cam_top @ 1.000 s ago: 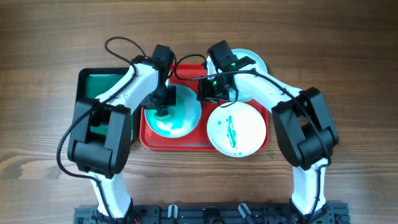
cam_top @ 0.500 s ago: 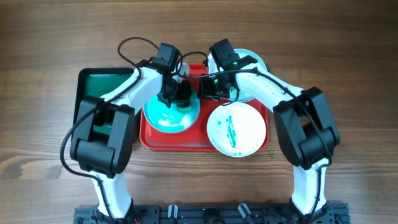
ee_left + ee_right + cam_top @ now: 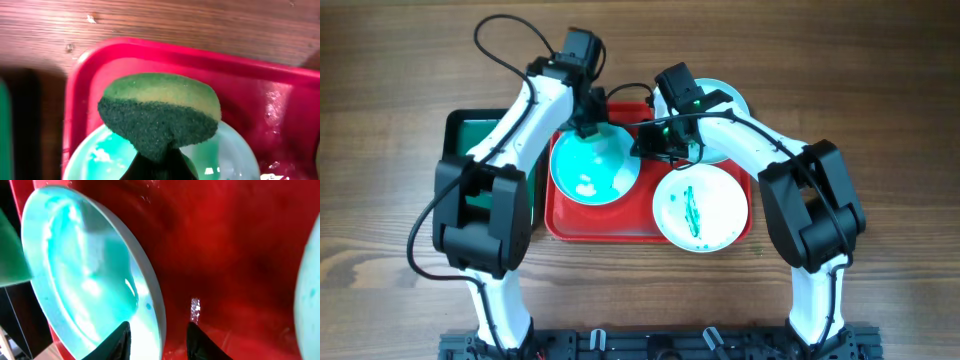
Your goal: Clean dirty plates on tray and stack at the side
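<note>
Here our left gripper (image 3: 155, 165) pinches a sponge (image 3: 160, 112) over the far edge of the left plate (image 3: 595, 170); our right gripper (image 3: 157, 331) stands spread astride its rim.

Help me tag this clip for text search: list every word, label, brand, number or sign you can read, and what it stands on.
None can be read in any view.
The red tray, turquoise plate, white plate, sponge and dark green tray show no print.
The white plate's green marks are smears, not writing.
</note>
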Controlling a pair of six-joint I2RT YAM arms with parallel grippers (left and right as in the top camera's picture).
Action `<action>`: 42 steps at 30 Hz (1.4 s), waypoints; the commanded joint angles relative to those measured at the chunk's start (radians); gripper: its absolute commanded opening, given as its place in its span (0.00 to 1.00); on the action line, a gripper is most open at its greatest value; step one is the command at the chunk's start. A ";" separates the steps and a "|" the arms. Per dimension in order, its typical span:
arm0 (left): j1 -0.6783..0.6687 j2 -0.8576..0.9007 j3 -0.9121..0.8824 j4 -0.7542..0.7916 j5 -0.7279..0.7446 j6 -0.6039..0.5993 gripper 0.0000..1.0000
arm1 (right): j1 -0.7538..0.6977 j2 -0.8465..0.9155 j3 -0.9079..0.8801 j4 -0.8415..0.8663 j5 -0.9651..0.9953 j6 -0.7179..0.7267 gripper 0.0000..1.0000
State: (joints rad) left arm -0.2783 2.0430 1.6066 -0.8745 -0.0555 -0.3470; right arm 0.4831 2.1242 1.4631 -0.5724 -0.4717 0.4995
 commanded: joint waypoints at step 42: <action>0.263 -0.081 0.101 -0.171 0.014 -0.029 0.04 | 0.508 -0.305 0.027 -0.057 1.901 -0.279 0.04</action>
State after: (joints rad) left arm -0.0212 1.9900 1.6878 -1.0409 -0.0582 -0.3584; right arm 0.9585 1.8343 1.4727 -0.6312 1.2007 0.2474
